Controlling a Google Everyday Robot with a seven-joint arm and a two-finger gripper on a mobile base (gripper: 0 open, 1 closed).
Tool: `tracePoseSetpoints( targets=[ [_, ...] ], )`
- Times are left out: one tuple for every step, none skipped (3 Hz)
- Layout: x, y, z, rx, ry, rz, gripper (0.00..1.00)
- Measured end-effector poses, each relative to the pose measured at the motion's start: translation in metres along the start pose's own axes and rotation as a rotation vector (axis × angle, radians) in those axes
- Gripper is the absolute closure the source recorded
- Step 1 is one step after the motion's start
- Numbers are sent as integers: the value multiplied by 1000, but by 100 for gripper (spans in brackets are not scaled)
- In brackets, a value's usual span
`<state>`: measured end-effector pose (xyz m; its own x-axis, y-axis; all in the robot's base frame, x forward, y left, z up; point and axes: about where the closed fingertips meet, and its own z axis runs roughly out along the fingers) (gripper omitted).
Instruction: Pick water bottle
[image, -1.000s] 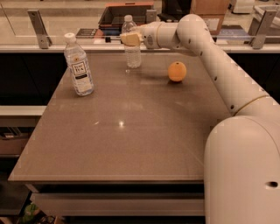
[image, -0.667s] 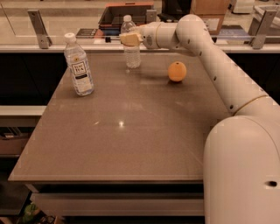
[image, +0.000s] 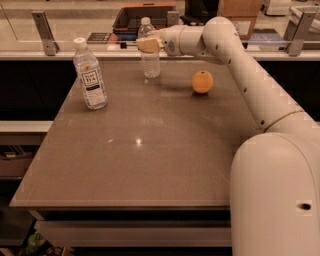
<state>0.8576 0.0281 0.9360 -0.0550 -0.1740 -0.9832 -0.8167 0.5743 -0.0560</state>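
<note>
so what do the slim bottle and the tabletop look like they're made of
The water bottle looks like thin clear plastic: ribbed see-through walls, white cap. The tabletop is smooth grey-brown laminate or stone, unclear which; it shows a soft light glint. The gripper, tan and matte-looking, sits at the bottle's shoulder.

Brown tabletop (image: 150, 165) w/ light glare, beige counter (image: 65, 22) behind; claw (image: 146, 45) over far edge.

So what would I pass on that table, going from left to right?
Labelled bottle → water bottle, with the gripper at its upper part → orange.
</note>
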Motion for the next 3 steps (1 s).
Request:
tracePoseSetpoints(
  targets=[
    [-11, -8, -12, 2, -14, -13, 100],
    [-26, -13, -25, 25, -16, -41, 100],
    [-41, -14, -36, 42, -15, -66, 100]
  ],
)
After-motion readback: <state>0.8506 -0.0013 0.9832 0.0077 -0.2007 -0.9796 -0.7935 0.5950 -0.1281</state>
